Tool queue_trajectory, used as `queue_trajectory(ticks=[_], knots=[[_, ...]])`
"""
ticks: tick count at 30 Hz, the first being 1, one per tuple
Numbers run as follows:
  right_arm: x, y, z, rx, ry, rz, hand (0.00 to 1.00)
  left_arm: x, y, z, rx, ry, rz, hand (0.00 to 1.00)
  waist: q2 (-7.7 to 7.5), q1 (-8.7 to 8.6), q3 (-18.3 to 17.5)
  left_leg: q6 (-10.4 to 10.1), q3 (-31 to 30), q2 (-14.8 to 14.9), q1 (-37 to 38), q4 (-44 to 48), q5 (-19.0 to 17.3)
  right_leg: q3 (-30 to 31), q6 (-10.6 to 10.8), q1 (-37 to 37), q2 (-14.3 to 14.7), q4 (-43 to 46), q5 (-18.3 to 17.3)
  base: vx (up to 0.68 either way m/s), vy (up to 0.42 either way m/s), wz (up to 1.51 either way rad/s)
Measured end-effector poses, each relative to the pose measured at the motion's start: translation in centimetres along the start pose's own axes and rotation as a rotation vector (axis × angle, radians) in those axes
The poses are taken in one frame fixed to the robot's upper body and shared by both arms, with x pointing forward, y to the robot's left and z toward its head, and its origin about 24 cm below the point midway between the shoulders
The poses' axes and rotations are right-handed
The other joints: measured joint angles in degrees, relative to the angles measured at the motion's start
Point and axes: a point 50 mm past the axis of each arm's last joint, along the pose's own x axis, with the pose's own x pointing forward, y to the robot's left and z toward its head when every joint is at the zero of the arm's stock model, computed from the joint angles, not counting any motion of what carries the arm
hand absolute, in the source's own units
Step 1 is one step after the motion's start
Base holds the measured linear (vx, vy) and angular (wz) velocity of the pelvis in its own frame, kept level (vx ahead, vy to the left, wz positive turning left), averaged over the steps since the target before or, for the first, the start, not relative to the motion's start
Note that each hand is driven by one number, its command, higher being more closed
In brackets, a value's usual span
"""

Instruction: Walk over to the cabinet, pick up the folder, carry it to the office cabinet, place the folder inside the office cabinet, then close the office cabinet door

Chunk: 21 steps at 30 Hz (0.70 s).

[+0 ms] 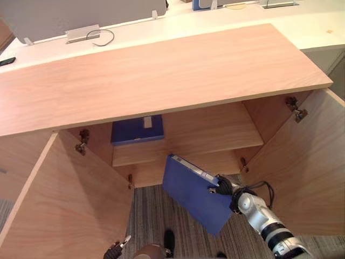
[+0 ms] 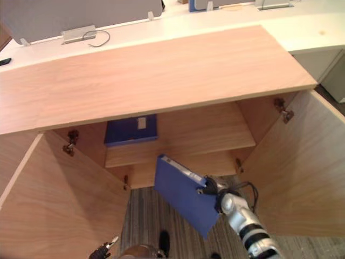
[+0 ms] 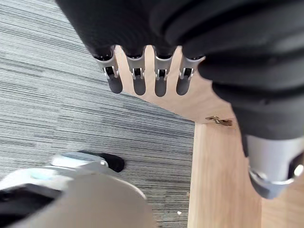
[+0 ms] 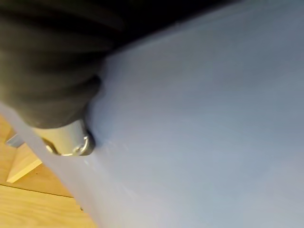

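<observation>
Left eye view has the flat blue plastic folder [image 1: 191, 195] tilted in front of the light wooden cabinet [image 1: 161, 81], not yet inside – the right hand [image 1: 225, 188] is clamped on its edge. To do this step well, I would level the folder, aim it at the bare part of the inner wooden shelf [image 1: 215, 132] beside the dark blue binder [image 1: 137, 129] lying there, and keep its corner clear of the open right door [image 1: 307, 172]. Right wrist view adds the thumb [image 4: 66, 140] pressed against the blue cover. Left wrist view shows the left hand [image 3: 137, 80] low over grey striped carpet [image 3: 47, 95] – fingers straight, apart, holding nothing.
</observation>
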Motion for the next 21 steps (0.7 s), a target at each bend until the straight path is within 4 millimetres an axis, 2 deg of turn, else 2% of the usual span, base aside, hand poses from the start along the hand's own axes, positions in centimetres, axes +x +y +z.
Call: queue_trajectory(ticks=[1, 2, 3, 4, 5, 6, 7, 8, 9, 10, 11, 12, 13, 14, 15, 17, 21], knots=[[0.1, 0.1, 0.1, 0.006, 0.000, 0.003, 1.00, 0.0, -0.2, 0.0, -0.003, -0.006, -0.003, 0.00, 0.37, 0.20, -0.24, 0.14, 0.24, -0.16, 0.41, -0.56, 0.09, 0.72, 0.31, -0.91, 0.06, 2.08, -0.21, 0.12, 0.110, -0.45], [0.2, 0.4, 0.0, 0.032, 0.011, 0.014, 1.00, 0.0, -0.6, -0.2, -0.007, -0.002, -0.008, 0.00, 1.38, 0.31, -0.85, 1.10, -0.01, 0.06, 2.60, -2.34, 0.79, 1.92, 0.57, -4.60, 0.07, 10.16, -0.61, 0.10, 0.101, -0.40], [0.2, 0.5, 0.0, 0.042, 0.016, 0.018, 1.00, 0.0, -0.7, -0.2, -0.006, -0.001, -0.009, 0.00, 1.66, 0.14, -0.96, 1.41, -0.34, -0.08, 3.68, -2.76, 0.98, 2.07, 0.23, -6.04, 0.06, 14.33, -0.83, 0.09, 0.107, -0.33], [0.2, 0.6, 0.0, 0.049, 0.020, 0.017, 1.00, 0.0, -0.7, -0.3, 0.002, 0.000, -0.012, 0.00, 1.62, -0.58, -0.94, 1.56, -1.45, -0.95, 6.06, -3.12, 0.92, 1.53, -0.48, -8.42, -0.64, 22.70, -1.06, 0.05, 0.082, -0.05], [0.2, 0.5, -0.1, 0.059, 0.021, 0.014, 1.00, 0.0, -0.7, -0.2, 0.005, -0.001, -0.013, 0.00, 1.54, -1.17, -0.96, 1.93, -2.12, -1.51, 7.02, -3.13, 0.66, 0.77, -1.47, -9.25, -1.13, 26.23, -0.88, 0.05, 0.115, 0.19], [0.2, 0.3, -0.2, 0.103, 0.025, 0.000, 1.00, 0.0, -0.9, -0.1, 0.013, -0.004, -0.018, 0.00, 1.53, -2.17, -1.16, 3.59, -3.04, -2.44, 8.62, -3.36, -0.46, -1.86, -5.11, -11.72, -3.59, 33.26, -1.88, 0.03, 0.128, 0.21], [0.3, 0.2, 0.0, 0.119, 0.018, -0.009, 1.00, 0.0, -1.0, -0.1, 0.015, -0.007, -0.019, 0.00, 1.52, -2.18, -1.20, 3.65, -2.84, -2.66, 8.67, -3.37, -0.48, -2.88, -5.57, -12.70, -4.16, 34.68, -2.65, 0.03, 0.141, 0.15], [0.3, 0.0, 0.6, 0.168, -0.006, -0.022, 1.00, 0.1, -1.1, 0.1, 0.019, -0.012, -0.024, 0.00, 1.78, -2.27, -0.95, 3.81, -3.00, -2.63, 8.38, -3.31, -0.47, -4.74, -4.85, -14.12, -3.88, 34.53, -4.39, 0.03, 0.098, -0.03], [0.4, -0.3, 1.2, 0.218, -0.032, -0.034, 1.00, 0.2, -1.3, 0.5, 0.019, -0.021, -0.028, 0.00, 1.86, -2.36, 0.26, 4.12, -3.63, -2.18, 8.37, -3.18, -0.48, -6.12, -4.39, -14.63, -1.94, 32.22, -5.88, 0.02, 0.039, 0.04], [0.4, -0.3, 1.4, 0.244, -0.039, -0.038, 1.00, 0.2, -1.3, 0.6, 0.022, -0.024, -0.029, 0.00, 1.94, -2.44, 0.74, 4.12, -3.94, -1.64, 8.35, -3.03, -0.48, -6.24, -4.18, -14.59, -0.62, 30.41, -6.39, 0.02, -0.034, 0.20], [0.5, -0.3, 1.6, 0.283, -0.044, -0.045, 1.00, 0.2, -1.3, 0.7, 0.024, -0.026, -0.028, 0.00, 2.03, -2.88, 1.44, 3.90, -4.50, -0.45, 8.40, -2.85, -0.35, -6.74, -3.99, -14.08, 2.66, 25.70, -6.42, 0.01, -0.062, 0.27], [0.5, -0.4, 1.8, 0.291, -0.049, -0.049, 1.00, 0.2, -1.2, 0.7, 0.030, -0.027, -0.027, 0.00, 1.90, -3.00, 1.66, 3.67, -4.80, -0.07, 8.39, -2.67, -0.39, -6.87, -3.80, -13.60, 4.03, 22.71, -6.26, 0.04, -0.143, 0.34], [0.4, -1.0, 2.3, 0.303, -0.076, -0.072, 1.00, 0.3, -0.7, 1.0, 0.057, -0.036, -0.018, 0.00, 0.45, -2.96, 2.50, 2.59, -5.10, -0.55, 8.67, -1.91, -0.95, -7.49, -5.66, -12.23, 4.98, 16.43, -2.86, 0.05, -0.138, 0.18], [0.3, -1.3, 2.5, 0.307, -0.091, -0.086, 1.00, 0.3, -0.5, 1.0, 0.070, -0.036, -0.014, 0.00, -0.07, -2.86, 2.83, 2.37, -5.05, -0.93, 9.06, -1.91, -1.09, -7.28, -4.96, -12.13, 4.96, 15.29, -1.24, 0.05, -0.150, 0.11], [0.2, -1.6, 2.6, 0.310, -0.100, -0.101, 1.00, 0.2, -0.4, 0.6, 0.070, -0.023, -0.011, 0.00, 0.65, -3.14, 2.68, 1.61, -5.19, -0.37, 9.25, -1.88, -1.28, -7.55, -4.68, -11.79, 5.45, 14.51, -1.20, 0.06, -0.111, -0.09], [-0.5, -2.0, 2.7, 0.353, -0.129, -0.130, 1.00, -0.1, -0.4, -0.6, 0.045, 0.004, -0.003, 0.00, 1.78, -3.17, 1.92, 0.22, -5.02, 2.00, 9.19, -1.86, -2.18, -8.31, -5.59, -9.50, 7.98, 9.77, 0.39, 0.10, -0.133, -0.10], [-1.3, -1.8, 2.2, 0.457, -0.145, -0.135, 1.00, -0.3, 0.0, -1.1, 0.039, 0.017, 0.004, 0.00, 1.90, -3.51, 1.34, -1.45, -5.74, 5.13, 9.77, -1.97, -3.01, -10.29, -6.86, -5.63, 11.28, 3.95, 2.29, 0.10, -0.129, 0.04]])
